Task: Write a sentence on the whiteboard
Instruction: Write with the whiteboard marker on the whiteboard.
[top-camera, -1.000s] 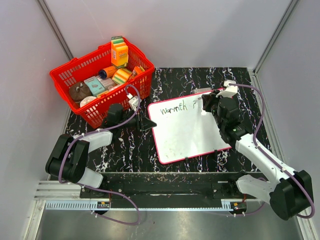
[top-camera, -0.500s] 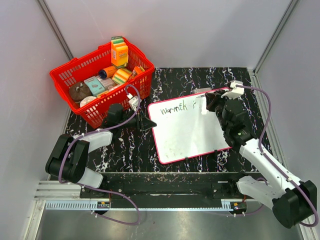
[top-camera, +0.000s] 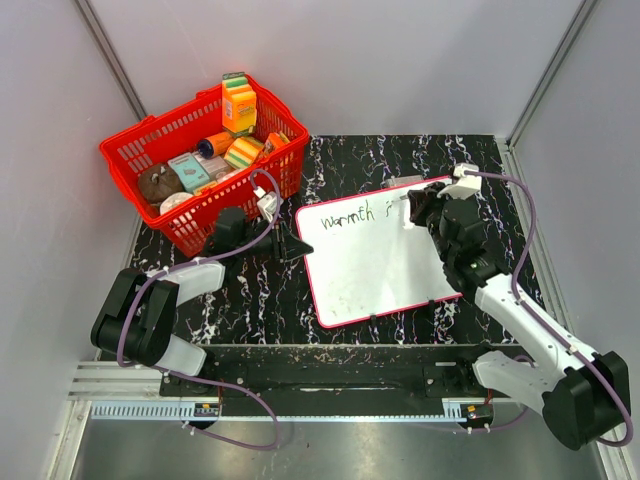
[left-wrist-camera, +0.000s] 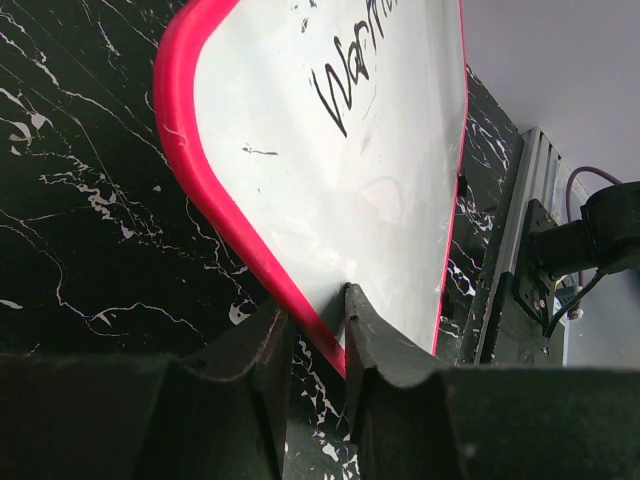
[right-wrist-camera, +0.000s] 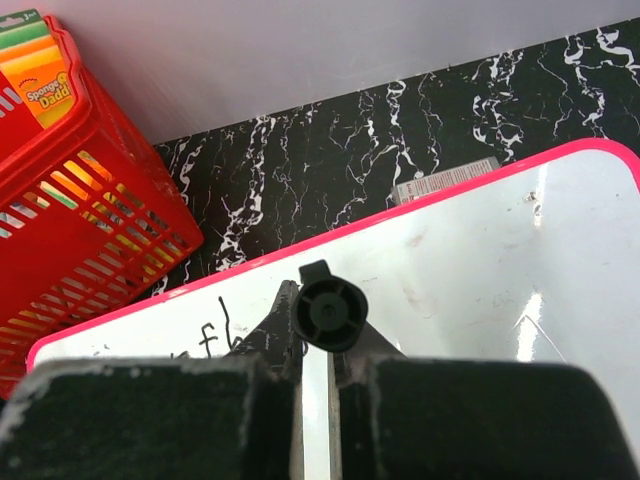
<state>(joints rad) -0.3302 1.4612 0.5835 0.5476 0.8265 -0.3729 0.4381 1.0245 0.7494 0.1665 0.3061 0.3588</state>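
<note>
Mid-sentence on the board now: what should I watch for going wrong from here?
The left hand pinches only the pink frame of the whiteboard near one corner, so pen pressure may pivot it or pull it free. The right hand holds the marker close to the far edge, and the line may run out of room. A small grey strip beside that edge might get knocked.
</note>
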